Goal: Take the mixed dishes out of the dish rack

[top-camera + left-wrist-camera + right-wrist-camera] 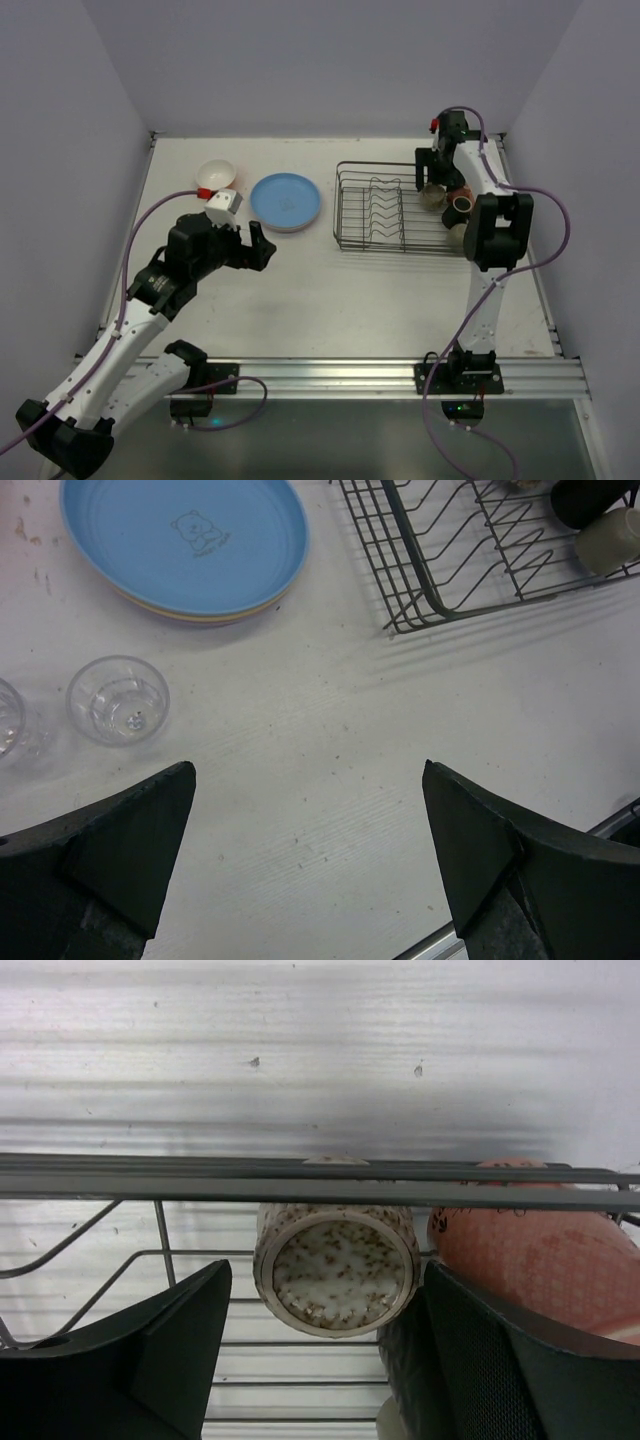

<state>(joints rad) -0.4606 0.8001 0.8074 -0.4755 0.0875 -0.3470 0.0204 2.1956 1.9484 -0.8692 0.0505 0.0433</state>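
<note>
The dish rack (372,208) stands right of centre, and several mugs lie in its right end. My right gripper (432,176) hangs open over them. In the right wrist view its fingers (150,1355) flank a speckled beige mug (335,1260) that stands upside down under the rack's top rail (200,1185). A pink mug (545,1260) lies to that mug's right. My left gripper (258,248) is open and empty above bare table. A stack of plates with the blue plate (185,540) on top lies left of the rack (470,550). Two clear glasses (118,698) stand near it.
A white bowl sits at the far left beside the plates (285,200). A beige mug (610,538) and a dark mug (585,498) show in the rack's corner. Walls close in the table on three sides.
</note>
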